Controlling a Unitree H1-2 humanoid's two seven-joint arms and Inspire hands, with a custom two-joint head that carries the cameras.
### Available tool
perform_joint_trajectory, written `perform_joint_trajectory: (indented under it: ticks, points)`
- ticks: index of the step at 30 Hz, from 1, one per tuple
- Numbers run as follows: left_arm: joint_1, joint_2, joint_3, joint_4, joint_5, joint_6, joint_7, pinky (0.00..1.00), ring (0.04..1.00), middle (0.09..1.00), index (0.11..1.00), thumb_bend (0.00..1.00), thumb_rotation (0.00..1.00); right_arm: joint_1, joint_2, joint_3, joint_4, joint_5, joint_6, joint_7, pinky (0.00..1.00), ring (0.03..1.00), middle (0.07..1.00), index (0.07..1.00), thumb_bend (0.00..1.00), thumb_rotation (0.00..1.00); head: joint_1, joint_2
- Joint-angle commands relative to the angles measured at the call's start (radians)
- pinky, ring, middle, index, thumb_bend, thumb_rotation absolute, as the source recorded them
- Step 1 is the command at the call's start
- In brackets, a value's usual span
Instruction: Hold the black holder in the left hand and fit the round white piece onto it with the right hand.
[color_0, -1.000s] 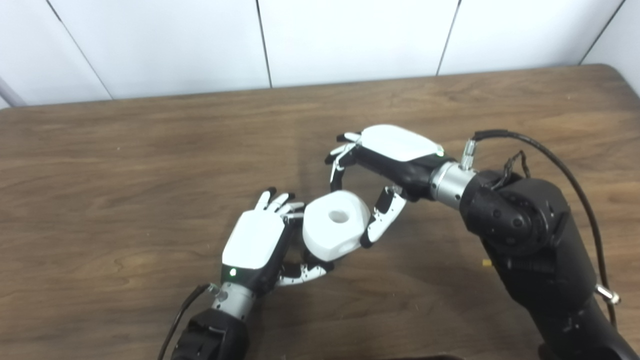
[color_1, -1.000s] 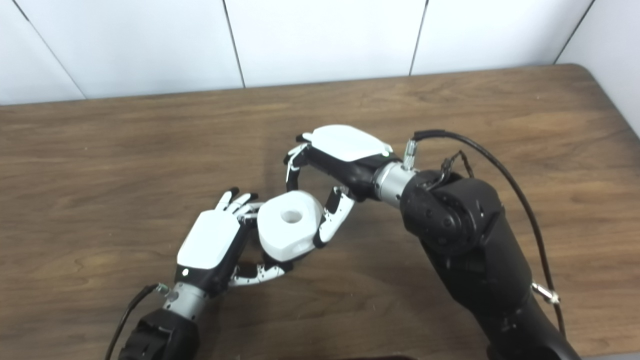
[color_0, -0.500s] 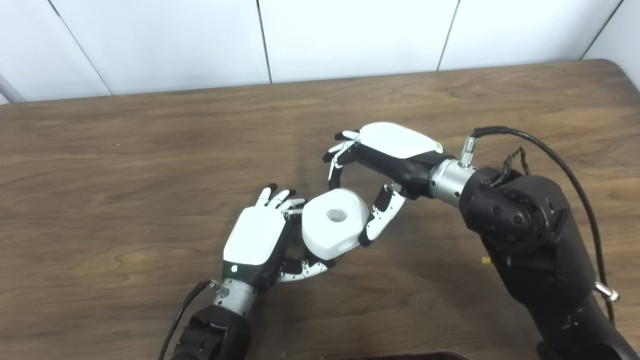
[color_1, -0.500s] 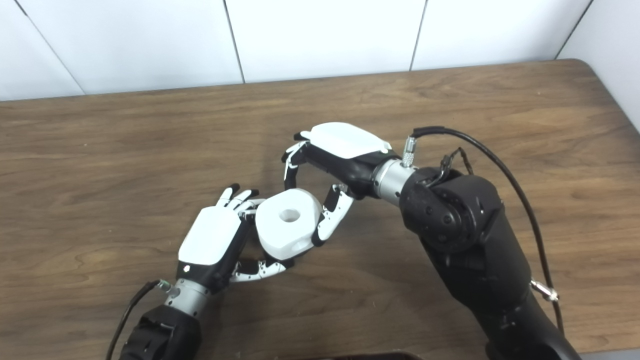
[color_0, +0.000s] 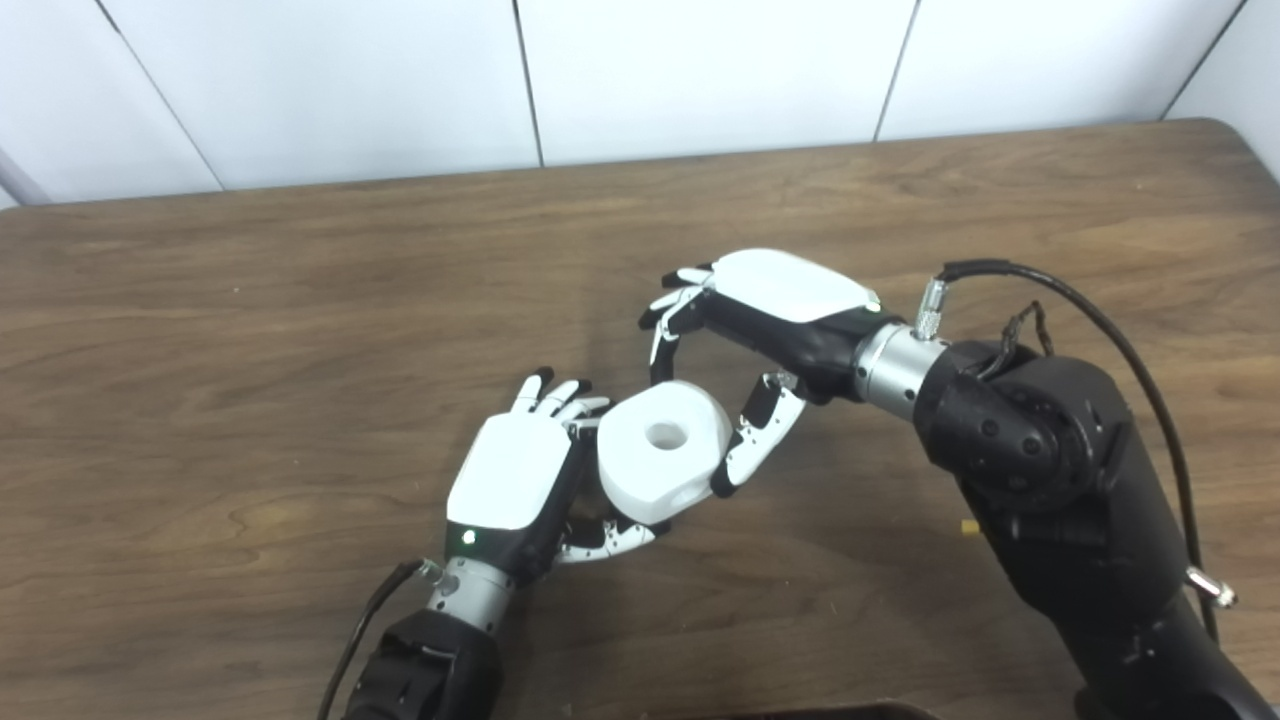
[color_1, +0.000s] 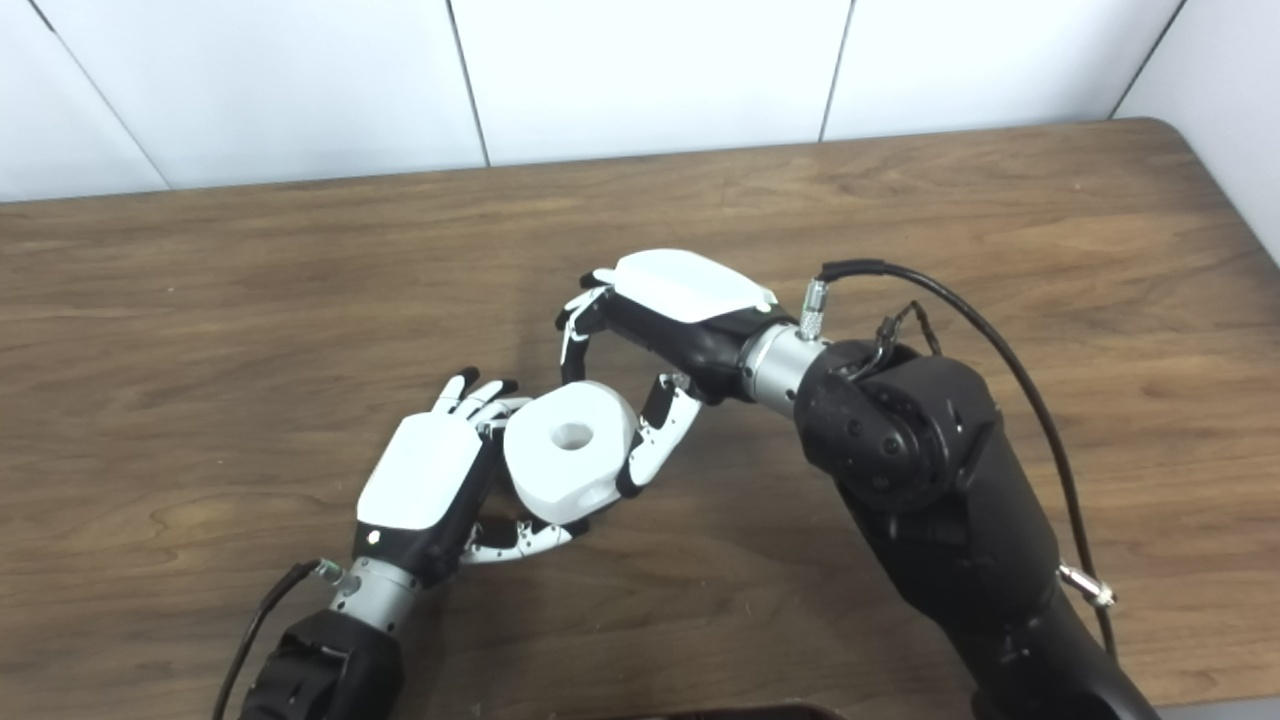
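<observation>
White wall panels stand behind the brown wooden desk (color_0: 250, 300). Near the middle of the desk, toward its front edge, the round white piece (color_0: 660, 450) is pinched between thumb and fingers of the right hand (color_0: 770, 310). It has been carried slightly leftward over the last second and now lies against the left hand (color_0: 515, 480), whose fingers are curled. The black holder is almost wholly hidden there, so seating cannot be confirmed; fitting is judged under way.
</observation>
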Motion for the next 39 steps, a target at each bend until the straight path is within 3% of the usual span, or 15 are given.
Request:
perform_joint_trajectory:
  ticks: [1,12,23,39]
  points:
    - [-0.009,-0.006,-0.013,-0.007,0.01,-0.006,-0.006,1.0,0.905,0.798,0.487,0.52,0.05,0.0,0.003,0.008,0.0,-0.007,-0.011,-0.008,1.0,0.965,0.847,0.481,0.53,0.13,-0.001,0.001]
    - [-0.009,-0.007,-0.012,-0.001,0.005,-0.012,0.007,1.0,0.899,0.792,0.486,0.52,0.05,0.001,-0.007,0.005,0.007,0.0,-0.015,-0.021,1.0,0.97,0.844,0.482,0.53,0.13,-0.002,-0.002]
    - [-0.011,-0.004,-0.015,0.01,0.007,-0.012,0.017,1.0,0.899,0.794,0.486,0.52,0.05,-0.032,-0.007,-0.031,-0.008,0.004,-0.002,-0.022,1.0,0.983,0.866,0.482,0.52,0.13,-0.005,-0.01]
    - [-0.011,-0.003,-0.018,0.015,0.008,-0.006,0.018,1.0,0.898,0.792,0.486,0.52,0.05,-0.096,-0.024,-0.081,-0.013,0.029,-0.022,-0.051,1.0,0.951,0.826,0.48,0.52,0.14,-0.006,-0.011]
